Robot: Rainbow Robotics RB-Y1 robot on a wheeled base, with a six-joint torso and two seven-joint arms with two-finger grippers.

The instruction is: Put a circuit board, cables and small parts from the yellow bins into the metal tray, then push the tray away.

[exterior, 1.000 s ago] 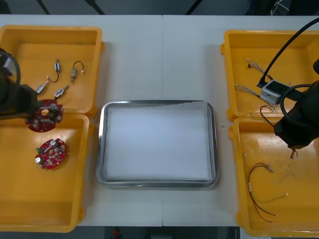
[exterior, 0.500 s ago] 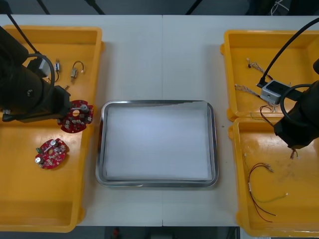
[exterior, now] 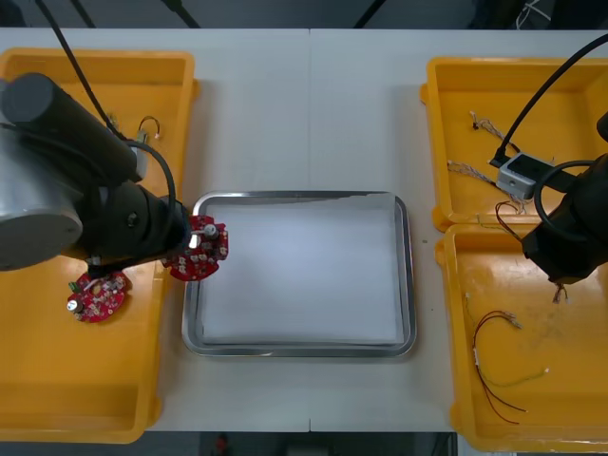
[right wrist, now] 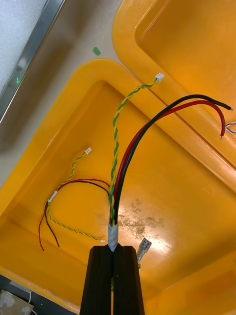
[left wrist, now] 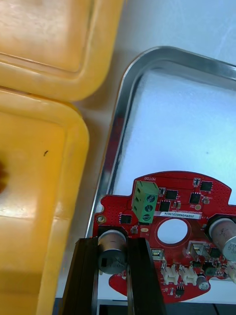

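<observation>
Left gripper [left wrist: 114,256] clamped on a round red circuit board [exterior: 197,249], held over the metal tray's [exterior: 302,351] left rim.
Judging by the overhang, the board should travel further in past the rim before lowering, then be released flat on the white inside. A second board [exterior: 95,293] lies in the near left yellow bin [exterior: 57,380]. Right gripper [right wrist: 114,266], pinched together on a cable bundle [right wrist: 118,162], hangs above the near right bin [exterior: 579,399], well apart from the tray.

Shiny-rimmed metal tray [exterior: 407,275], matt white inside, glossy plastic yellow bins [exterior: 85,399], smooth pale table [exterior: 304,104]
</observation>
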